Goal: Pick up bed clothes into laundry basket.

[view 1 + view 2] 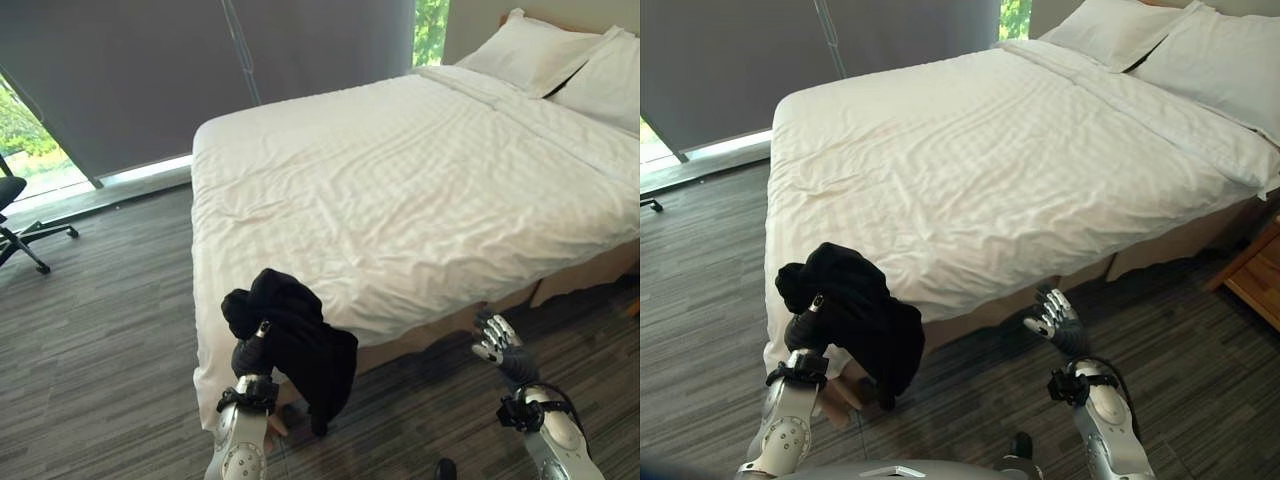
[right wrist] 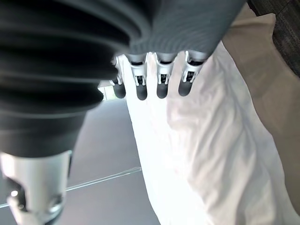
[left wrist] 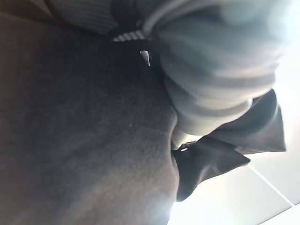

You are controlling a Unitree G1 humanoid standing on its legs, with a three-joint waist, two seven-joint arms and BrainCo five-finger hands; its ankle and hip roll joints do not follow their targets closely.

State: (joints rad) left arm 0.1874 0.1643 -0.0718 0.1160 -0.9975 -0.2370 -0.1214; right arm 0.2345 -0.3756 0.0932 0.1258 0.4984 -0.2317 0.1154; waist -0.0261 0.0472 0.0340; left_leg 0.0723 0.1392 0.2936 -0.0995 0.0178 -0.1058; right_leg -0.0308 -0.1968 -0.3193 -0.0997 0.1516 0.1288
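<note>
Nearest, the left hand (image 1: 252, 357) is raised under a black crumpled garment (image 1: 300, 340), its fingers buried in the cloth, closed on it. The garment's long axis runs vertically, draping downward to the right. The right hand (image 1: 497, 338) hovers empty, fingers relaxed. Beyond lies the white-sheeted bed (image 1: 420, 170).

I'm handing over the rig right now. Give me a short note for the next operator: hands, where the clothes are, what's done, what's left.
Left hand: shut on the black garment, held up off the floor beside the foot corner of the bed; the cloth drapes over the hand.
Right hand: open, holding nothing, low by the bed's side edge.
Done: garment picked up off the bed.
Left: find the laundry basket, then drop the garment in.
</note>
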